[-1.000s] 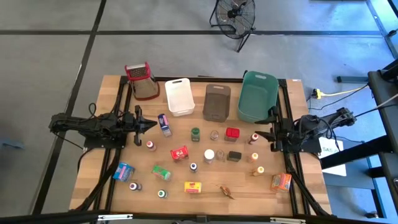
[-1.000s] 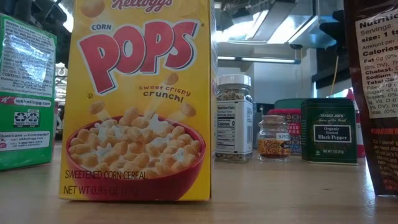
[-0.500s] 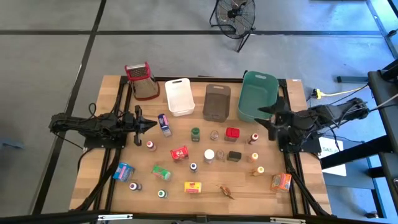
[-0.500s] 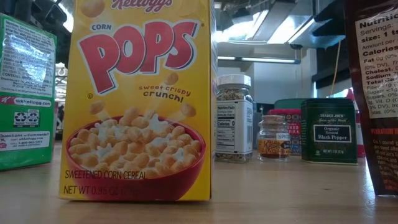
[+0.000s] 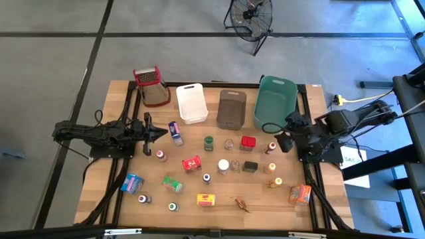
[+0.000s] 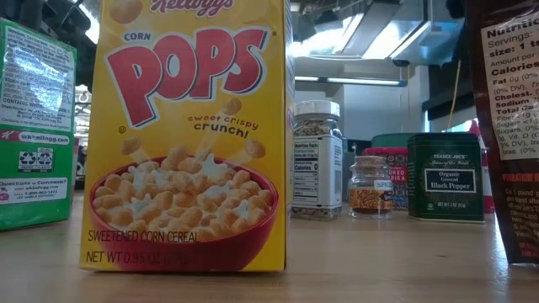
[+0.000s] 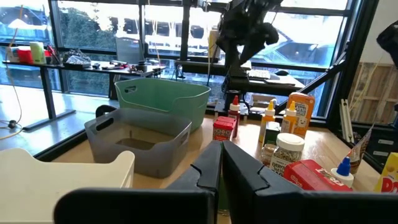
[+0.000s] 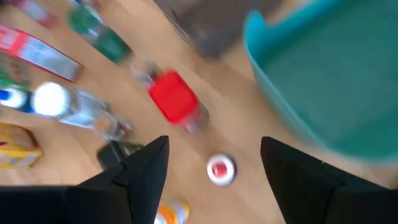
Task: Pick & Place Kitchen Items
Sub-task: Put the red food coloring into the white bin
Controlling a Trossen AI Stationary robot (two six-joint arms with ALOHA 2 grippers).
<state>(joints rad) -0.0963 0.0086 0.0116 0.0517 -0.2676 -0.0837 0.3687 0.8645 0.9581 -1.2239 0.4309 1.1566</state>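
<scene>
- Groceries are lying scattered across the middle and near half of the wooden table (image 5: 119,93): a red-capped bottle (image 5: 271,147) near the right edge, a red-lidded jar (image 5: 248,142) just to its left, a dark tin (image 5: 250,166) below that, and a white-capped jar (image 5: 224,165) beside the tin.
- Farther out, a red box (image 5: 191,163), a green box (image 5: 172,184), a blue box (image 5: 131,182), a yellow cereal box (image 5: 206,199) and an orange box (image 5: 299,194) are sitting nearer the front edge, all apart from one another.
- Seen from table height, the yellow cereal box (image 6: 192,135) is standing upright and filling the foreground, with a seasoning jar (image 6: 317,160), a small spice jar (image 6: 370,187) and a black pepper tin (image 6: 445,178) standing behind it.
- Right gripper (image 5: 284,137) is hovering above the table's right side, close to the red-capped bottle (image 8: 220,169), its fingers (image 8: 140,169) standing well apart and holding nothing.
- Left gripper (image 5: 161,133) is waiting over the table's left side, fingers (image 7: 208,169) pressed together and empty.
- Along the far edge are standing a grey mesh grater (image 5: 151,86), a white tub (image 5: 191,102), a brown tub (image 5: 231,108) and a green tub (image 5: 275,101).
</scene>
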